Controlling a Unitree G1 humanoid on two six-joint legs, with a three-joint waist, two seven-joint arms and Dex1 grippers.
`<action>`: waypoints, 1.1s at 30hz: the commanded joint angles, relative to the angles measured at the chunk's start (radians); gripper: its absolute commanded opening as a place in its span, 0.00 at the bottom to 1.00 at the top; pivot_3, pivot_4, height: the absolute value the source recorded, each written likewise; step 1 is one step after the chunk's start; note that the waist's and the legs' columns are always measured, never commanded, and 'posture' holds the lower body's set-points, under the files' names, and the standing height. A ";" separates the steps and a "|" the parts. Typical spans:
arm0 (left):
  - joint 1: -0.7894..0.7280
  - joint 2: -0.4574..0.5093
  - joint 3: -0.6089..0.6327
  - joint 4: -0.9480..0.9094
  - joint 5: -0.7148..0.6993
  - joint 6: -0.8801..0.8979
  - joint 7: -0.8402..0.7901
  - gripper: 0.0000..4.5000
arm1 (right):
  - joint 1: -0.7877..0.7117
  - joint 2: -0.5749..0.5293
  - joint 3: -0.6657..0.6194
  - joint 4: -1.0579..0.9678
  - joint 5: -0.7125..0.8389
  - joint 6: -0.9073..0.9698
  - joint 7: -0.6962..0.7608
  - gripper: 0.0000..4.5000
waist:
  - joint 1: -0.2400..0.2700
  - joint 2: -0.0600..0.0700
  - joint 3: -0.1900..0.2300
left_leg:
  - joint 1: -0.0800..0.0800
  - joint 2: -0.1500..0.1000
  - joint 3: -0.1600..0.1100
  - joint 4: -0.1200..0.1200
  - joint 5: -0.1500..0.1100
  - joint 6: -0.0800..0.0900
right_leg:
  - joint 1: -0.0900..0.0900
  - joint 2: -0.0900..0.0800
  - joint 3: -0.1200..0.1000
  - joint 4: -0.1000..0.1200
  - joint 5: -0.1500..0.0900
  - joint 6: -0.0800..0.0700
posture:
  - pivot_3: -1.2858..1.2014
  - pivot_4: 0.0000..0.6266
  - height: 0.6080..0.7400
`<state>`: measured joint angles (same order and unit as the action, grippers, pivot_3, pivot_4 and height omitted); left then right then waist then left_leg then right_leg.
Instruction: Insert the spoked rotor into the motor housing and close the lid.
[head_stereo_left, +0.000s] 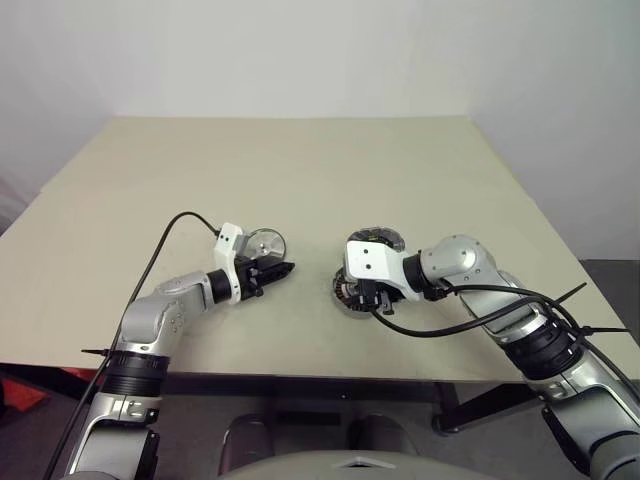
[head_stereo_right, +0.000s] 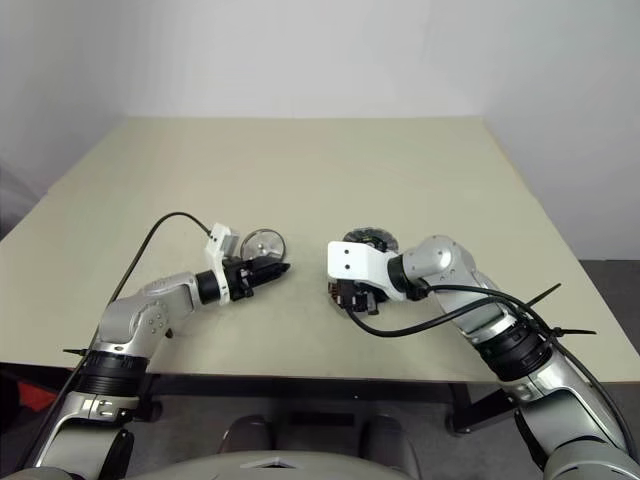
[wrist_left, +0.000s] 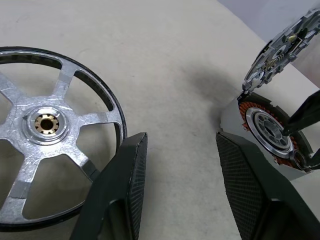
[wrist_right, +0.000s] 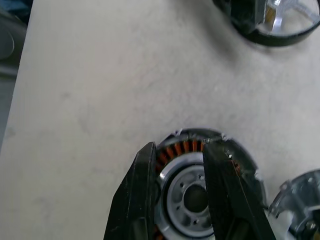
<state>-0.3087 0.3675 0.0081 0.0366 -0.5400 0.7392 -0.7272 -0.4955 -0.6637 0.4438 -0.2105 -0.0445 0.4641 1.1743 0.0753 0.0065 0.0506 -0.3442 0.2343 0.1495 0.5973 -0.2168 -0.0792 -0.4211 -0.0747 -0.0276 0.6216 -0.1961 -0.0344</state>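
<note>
- The right gripper (head_stereo_left: 362, 298) sits low at about 5 o'clock from the table's middle, angled down over the motor housing (wrist_right: 197, 187). Its two black fingers (wrist_right: 137, 200) stand a narrow gap apart, one over the copper windings and one over the silver centre; whether they actually pinch the housing cannot be told.
- The motor housing lies flat on the beige table (head_stereo_left: 300, 170), near its front edge, with its copper ring and silver hub facing up.
- The left gripper (head_stereo_left: 283, 269) is at about 7 o'clock from the table's middle, pointing toward the right arm. Its fingers (wrist_left: 125, 190) are moderately apart and hold nothing; bare table shows between them.
- The spoked rotor (wrist_left: 47, 130) lies flat on the table just beside the left gripper, at about 11 o'clock from its fingertips, close to one finger but not gripped.
- The lid (wrist_left: 285, 40) stands tilted on edge right behind the motor housing, at its 12 o'clock, its lower rim by the housing's far side.
</note>
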 joint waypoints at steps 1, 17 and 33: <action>-0.022 0.008 0.008 -0.007 0.004 -0.019 -0.011 0.51 | -0.018 -0.017 -0.009 -0.015 -0.018 -0.010 -0.015 0.35 | 0.000 0.000 0.000 | 0.000 0.000 0.000 0.000 0.000 0.000 | 0.000 0.000 0.000 0.000 0.000 0.000 | 0.52 0.00 1.00; -0.018 0.007 0.009 0.015 0.018 -0.028 -0.023 0.51 | -0.020 -0.038 -0.024 0.059 -0.044 -0.071 -0.027 0.35 | 0.001 0.000 0.000 | 0.000 0.000 0.000 0.000 0.000 0.000 | 0.000 0.000 0.000 0.000 0.000 0.000 | 0.52 0.00 1.00; -0.012 -0.005 -0.005 0.048 0.030 -0.045 -0.032 0.51 | -0.012 -0.040 -0.053 0.000 -0.006 -0.012 -0.038 0.35 | 0.003 0.000 0.000 | 0.000 0.000 0.000 0.000 0.000 0.000 | 0.000 0.000 0.000 0.000 0.000 0.000 | 0.52 0.00 1.00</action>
<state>-0.3121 0.3629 -0.0024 0.0915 -0.5093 0.7107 -0.7516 -0.4907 -0.6991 0.4279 -0.1725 -0.0591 0.4453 1.1487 0.0780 0.0065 0.0506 -0.3441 0.2343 0.1496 0.5973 -0.2166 -0.0793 -0.4211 -0.0747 -0.0276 0.6217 -0.1961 -0.0344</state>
